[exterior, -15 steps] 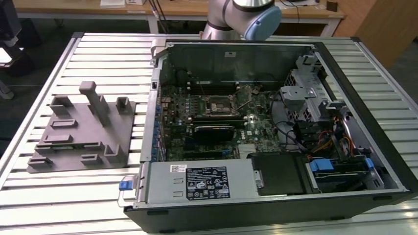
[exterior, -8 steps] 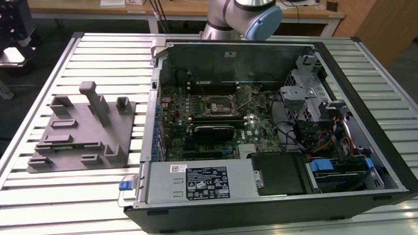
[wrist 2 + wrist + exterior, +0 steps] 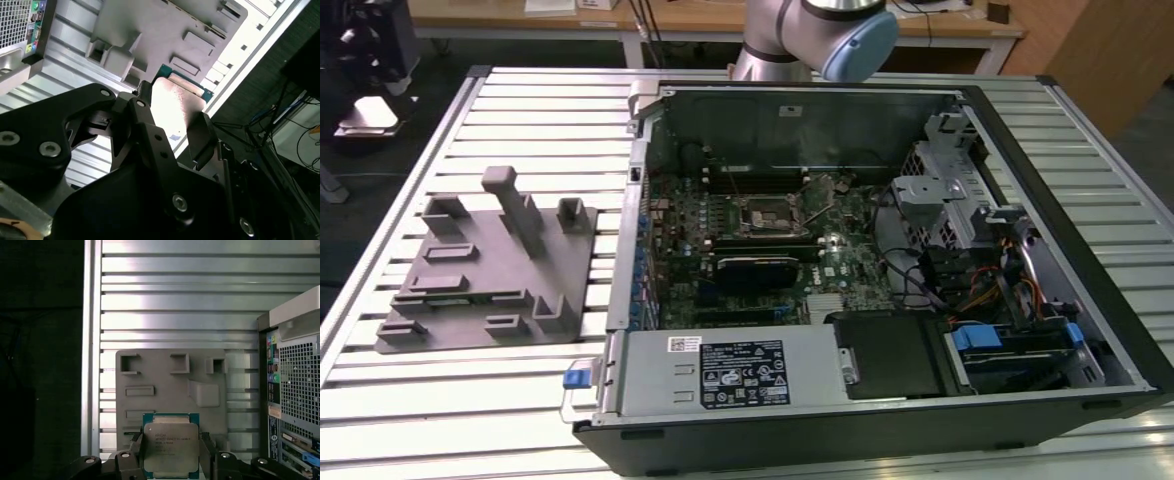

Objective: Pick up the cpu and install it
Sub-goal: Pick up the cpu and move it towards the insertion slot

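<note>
Grip: the gripper (image 3: 171,452) is closed onto the cpu (image 3: 171,442). One black finger (image 3: 137,452) presses each of two opposite edges, so the jaws stand only as wide as the chip.
Why held so: gripping by the edges leaves the metal top and the underside untouched. This probably protects the contacts and keeps the chip flat.
Cpu position: it sits between the fingers and appears lifted off the grey tray (image 3: 165,385), which lies on the slatted table (image 3: 175,300) beyond it.
Cpu look: a small square with a dull silver lid, faint print and a thin green rim. In the second wrist view the lid (image 3: 175,107) glares bright.
Tray: its moulded recesses and upright posts (image 3: 514,200) suggest a parts holder.
Destination: the black-framed socket (image 3: 767,213) sits on the motherboard inside the open computer case (image 3: 1067,200), well apart from the tray.
</note>
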Tool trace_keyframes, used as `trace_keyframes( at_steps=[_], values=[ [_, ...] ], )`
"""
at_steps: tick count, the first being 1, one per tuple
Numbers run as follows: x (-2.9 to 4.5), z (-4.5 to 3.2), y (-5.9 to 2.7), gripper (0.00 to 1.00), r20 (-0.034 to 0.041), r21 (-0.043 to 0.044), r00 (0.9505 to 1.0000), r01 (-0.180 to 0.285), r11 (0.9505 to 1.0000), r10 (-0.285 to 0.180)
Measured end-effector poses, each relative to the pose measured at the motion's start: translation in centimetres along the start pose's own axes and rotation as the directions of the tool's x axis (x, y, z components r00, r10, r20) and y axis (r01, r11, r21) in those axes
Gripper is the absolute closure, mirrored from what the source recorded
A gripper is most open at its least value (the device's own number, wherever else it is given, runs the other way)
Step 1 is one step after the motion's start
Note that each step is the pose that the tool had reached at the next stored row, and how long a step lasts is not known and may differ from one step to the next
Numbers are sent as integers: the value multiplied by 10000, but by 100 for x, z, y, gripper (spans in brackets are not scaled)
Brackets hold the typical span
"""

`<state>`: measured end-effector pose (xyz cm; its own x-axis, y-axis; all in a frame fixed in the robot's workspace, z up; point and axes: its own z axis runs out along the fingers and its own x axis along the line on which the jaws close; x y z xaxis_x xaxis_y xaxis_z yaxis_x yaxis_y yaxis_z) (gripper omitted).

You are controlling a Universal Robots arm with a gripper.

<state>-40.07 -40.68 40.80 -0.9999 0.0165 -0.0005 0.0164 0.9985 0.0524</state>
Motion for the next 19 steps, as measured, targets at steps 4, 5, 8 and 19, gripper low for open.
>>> trace_keyframes(
  at_steps=[4,5,8,19],
  values=[
    [-117,0,2,47,1,-1,10000,0,10000,0],
    [-146,0,2,47,1,-1,10000,0,10000,0],
    [-223,1,4,47,1,-2,10000,0,10000,0],
    [-459,1,8,47,1,-2,10000,0,10000,0]
  ],
)
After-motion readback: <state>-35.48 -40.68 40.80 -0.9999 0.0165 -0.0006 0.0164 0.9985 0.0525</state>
